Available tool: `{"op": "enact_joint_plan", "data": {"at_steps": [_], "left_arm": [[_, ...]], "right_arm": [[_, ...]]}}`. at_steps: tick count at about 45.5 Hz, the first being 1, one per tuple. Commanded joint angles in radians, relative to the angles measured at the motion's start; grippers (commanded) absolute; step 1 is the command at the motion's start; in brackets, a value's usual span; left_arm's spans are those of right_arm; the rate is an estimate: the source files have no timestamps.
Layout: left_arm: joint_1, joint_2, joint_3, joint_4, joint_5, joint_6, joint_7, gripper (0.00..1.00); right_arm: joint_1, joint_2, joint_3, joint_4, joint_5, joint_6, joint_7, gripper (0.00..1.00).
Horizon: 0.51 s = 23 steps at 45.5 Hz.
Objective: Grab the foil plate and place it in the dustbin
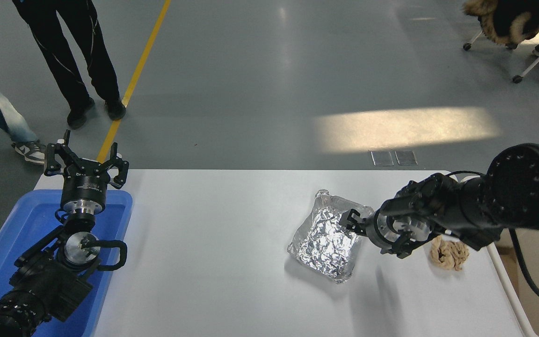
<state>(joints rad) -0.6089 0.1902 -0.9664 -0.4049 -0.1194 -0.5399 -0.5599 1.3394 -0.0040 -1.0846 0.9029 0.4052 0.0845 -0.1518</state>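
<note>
Right gripper (350, 222) low over the white table (213, 262), reaching in from the right edge on a thick black arm, wrist and silver flange just behind it. Fingertips at the right rim of the foil plate (326, 238), near its far right corner; from this high angle, impossible to tell whether spread or closed, or whether foil sits between them. Plate flat on the table, crinkled, shiny, tilted diagonally, spreading out to the left of and nearer the camera than the pincer. Crumpled tan paper wad (449, 253) behind the pincer, to its right, just beside the forearm and apart from the plate. Dustbin (538, 267) farther right again, past the table's edge, mostly hidden by the arm; only a strip of cream wall visible.

Far to the pincer's left, across a bare stretch of table: left gripper (87, 161) parked over the bright blue bin (31, 220) at the table's left end, black fingers spread wide and holding nothing.

Beyond the table, on the grey floor: yellow line (134, 79) running diagonally, legs of a person in black trousers (70, 56) at upper left, a second person's jeans leg and sneaker (12, 126) at the left edge, a wheeled chair base (531, 61) at the top right.
</note>
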Motion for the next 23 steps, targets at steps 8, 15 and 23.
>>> {"op": "enact_joint_plan", "data": {"at_steps": [8,15,23], "left_arm": [[0.000,0.000,0.000,0.000,0.000,0.000,0.000,0.99],[0.000,0.000,0.000,0.000,0.000,0.000,0.000,0.99],[0.000,0.000,0.000,0.000,0.001,0.000,0.000,0.99]], "right_arm": [[-0.158,0.004,0.071,-0.147,-0.089,-0.022,0.001,0.93],[-0.183,0.004,0.104,-0.171,-0.094,-0.022,0.000,0.65],[-0.183,0.004,0.106,-0.171,-0.092,-0.017,0.000,0.00]]}}
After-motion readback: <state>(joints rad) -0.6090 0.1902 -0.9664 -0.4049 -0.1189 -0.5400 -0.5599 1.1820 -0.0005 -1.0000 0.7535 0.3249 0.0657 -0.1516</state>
